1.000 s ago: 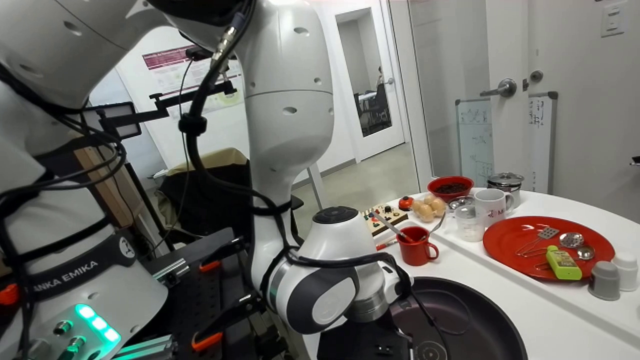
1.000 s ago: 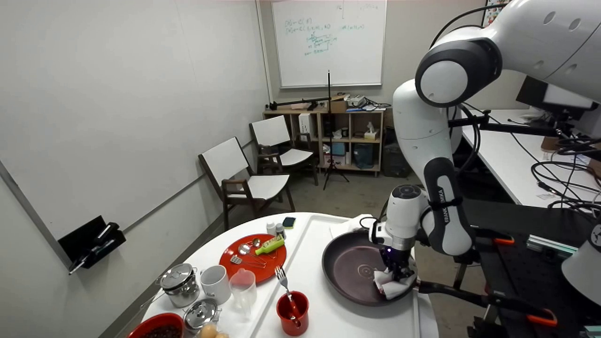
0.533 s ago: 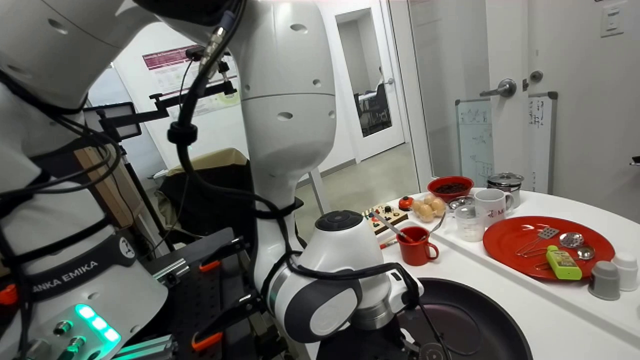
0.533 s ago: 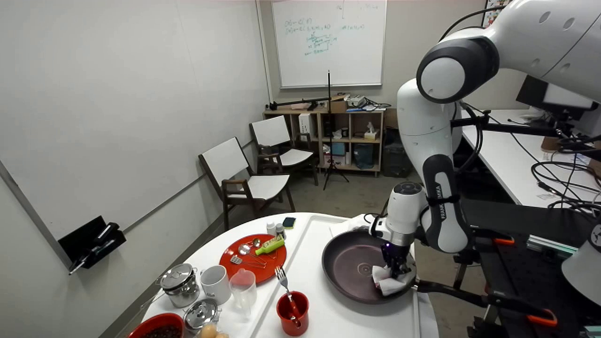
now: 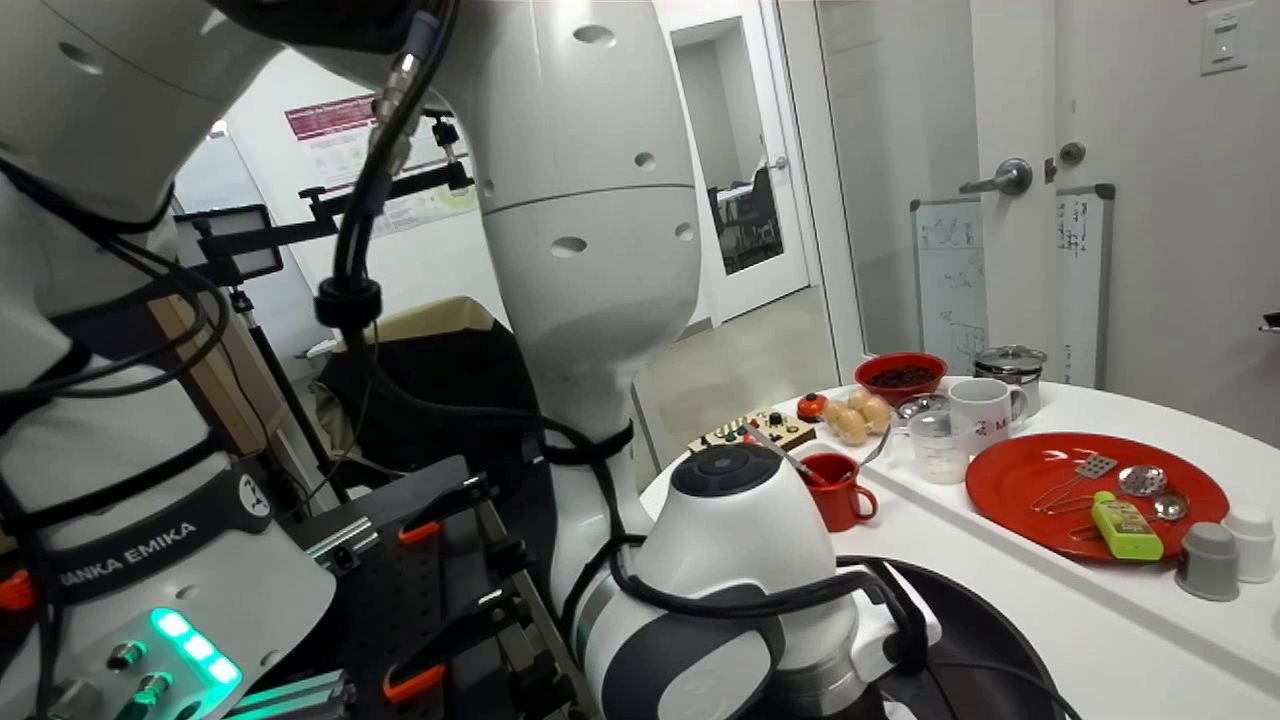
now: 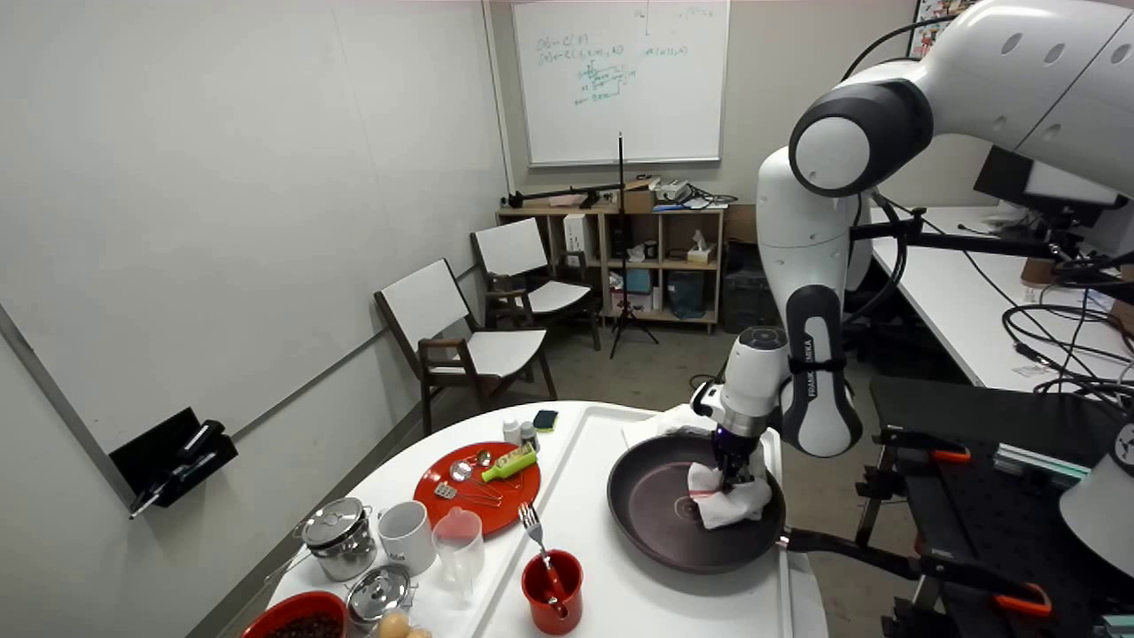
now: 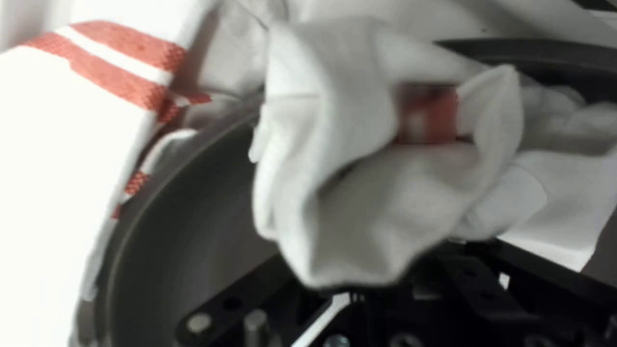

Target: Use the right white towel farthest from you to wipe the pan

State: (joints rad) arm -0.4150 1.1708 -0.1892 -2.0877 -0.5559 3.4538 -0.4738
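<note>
- Step in hand: wiping, by the look of it; white towel (image 6: 728, 509) is down inside the pan (image 6: 647, 514).
- Hand (image 6: 733, 479): closed, clamped on the bunched towel; fingertips buried in cloth.
- Pan: on the table (image 6: 611, 580), right way up, handle (image 6: 850, 551) running out toward the robot's side.
- Towel covers part of the handle-side half, edge at the ringed centre; seems to rest on the pan floor, pressure can't tell.
- Another white cloth (image 7: 108, 72), red-striped, just outside the rim; looks separate from the held one.
- Next move calls for: firm grip, towel low and flat, sweep over the uncovered half, then round the wall.
- Risk: towel bunching up, tips scraping the coating.
- Amount wiped: can't tell.
</note>
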